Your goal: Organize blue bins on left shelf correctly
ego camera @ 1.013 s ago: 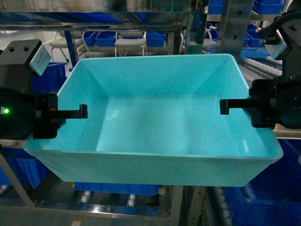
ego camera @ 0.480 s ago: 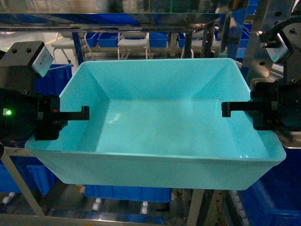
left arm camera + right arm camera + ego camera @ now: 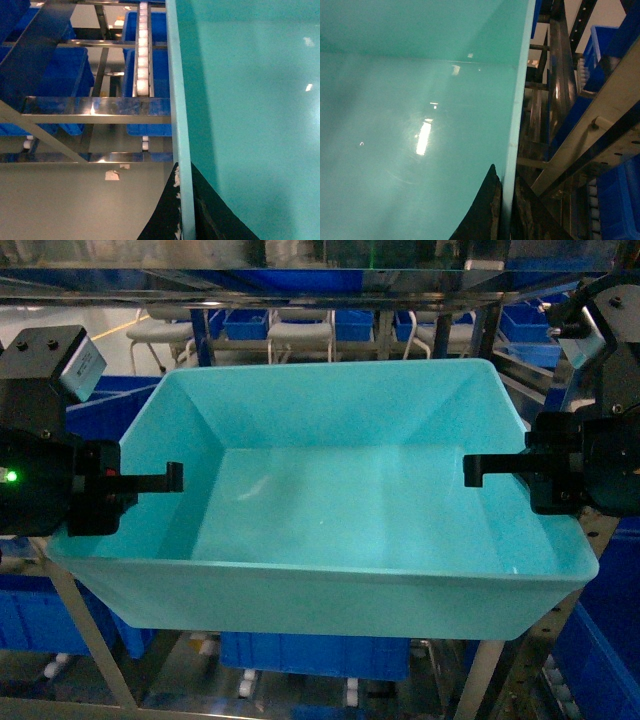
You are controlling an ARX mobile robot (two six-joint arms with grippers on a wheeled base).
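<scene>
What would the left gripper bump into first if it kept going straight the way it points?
Judging from the left wrist view, the left gripper, clamped on the tub rim, points along that rim toward the shelf. Its steel crossbar, with dark blue bins behind, looks first, though depth is unclear.

Dark blue ribbed bins on lower levels; white chairs behind rack.

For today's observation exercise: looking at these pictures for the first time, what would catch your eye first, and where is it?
A big turquoise tub fills the middle of the head view, empty and open-topped, held up off the rack. The left gripper clamps its left rim and the right gripper its right rim, one of the fingers on each side of the wall. Behind and below stands the steel shelf with darker blue bins.
</scene>
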